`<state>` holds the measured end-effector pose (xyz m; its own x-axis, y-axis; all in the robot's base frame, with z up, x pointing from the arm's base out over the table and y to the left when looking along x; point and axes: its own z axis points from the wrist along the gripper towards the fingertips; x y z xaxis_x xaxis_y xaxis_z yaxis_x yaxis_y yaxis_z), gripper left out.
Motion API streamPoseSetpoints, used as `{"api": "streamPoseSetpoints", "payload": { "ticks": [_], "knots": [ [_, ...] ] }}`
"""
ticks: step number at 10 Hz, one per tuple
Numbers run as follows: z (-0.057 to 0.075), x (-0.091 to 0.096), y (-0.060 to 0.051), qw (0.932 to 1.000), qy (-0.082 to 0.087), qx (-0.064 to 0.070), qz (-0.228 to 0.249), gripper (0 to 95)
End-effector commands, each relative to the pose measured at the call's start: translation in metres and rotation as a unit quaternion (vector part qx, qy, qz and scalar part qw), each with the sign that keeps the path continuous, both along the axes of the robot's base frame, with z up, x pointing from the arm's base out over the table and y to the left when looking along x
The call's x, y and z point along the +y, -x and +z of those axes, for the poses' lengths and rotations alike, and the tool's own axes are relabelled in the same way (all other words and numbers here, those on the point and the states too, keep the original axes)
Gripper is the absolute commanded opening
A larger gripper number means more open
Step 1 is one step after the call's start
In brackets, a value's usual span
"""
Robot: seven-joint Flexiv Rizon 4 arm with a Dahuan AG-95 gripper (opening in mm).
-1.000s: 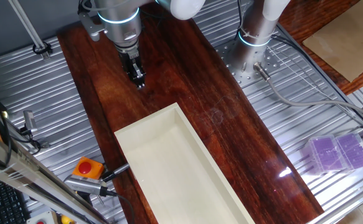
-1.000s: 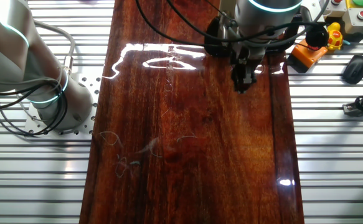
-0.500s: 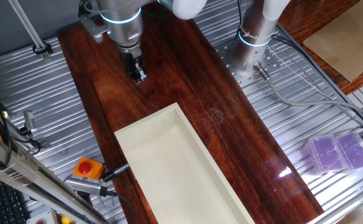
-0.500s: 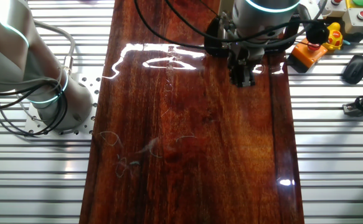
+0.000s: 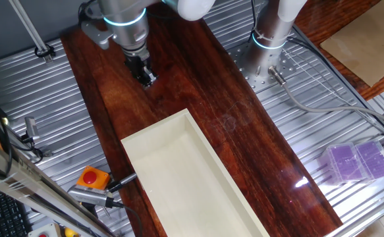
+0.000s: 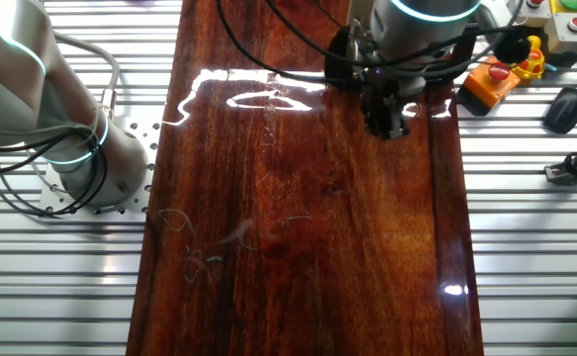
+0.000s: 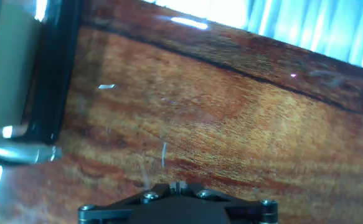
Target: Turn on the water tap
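Note:
No water tap shows clearly in any view. My gripper (image 5: 147, 81) hangs over the dark wooden board (image 5: 198, 99), just beyond the far end of the cream tray (image 5: 131, 143), with its jaws together and nothing between them. It also shows in the other fixed view (image 6: 385, 129), well above the board. In the hand view the fingertips (image 7: 178, 185) are pressed together over bare wood. At the left edge of that view there is a beige surface with a black border (image 7: 10, 68) and a shiny metal piece (image 7: 19, 152); I cannot tell what it is.
A second robot base (image 5: 271, 36) stands at the board's far right, with cables. An orange box with a red button (image 5: 93, 178) and a black tool lie left of the tray. A purple box (image 5: 357, 161) sits on the ribbed metal table at right.
My gripper has turned a little but hardly moved otherwise. Its jaws have closed from about half open.

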<state>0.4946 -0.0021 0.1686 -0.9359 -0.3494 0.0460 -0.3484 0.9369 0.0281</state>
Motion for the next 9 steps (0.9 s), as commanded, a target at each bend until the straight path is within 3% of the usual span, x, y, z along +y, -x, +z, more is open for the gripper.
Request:
{"api": "streamPoseSetpoints", "payload": {
  "ticks": [1,3,5,9],
  "knots": [
    [0.000,0.000,0.001,0.9936,0.003,0.018,0.111,0.0],
    [0.001,0.001,0.000,0.9923,0.002,0.018,0.123,0.0],
    [0.000,0.012,0.007,0.9920,0.000,0.017,0.125,0.0],
    [0.006,0.074,0.036,0.9975,0.003,0.015,0.070,0.0]
  ]
}}
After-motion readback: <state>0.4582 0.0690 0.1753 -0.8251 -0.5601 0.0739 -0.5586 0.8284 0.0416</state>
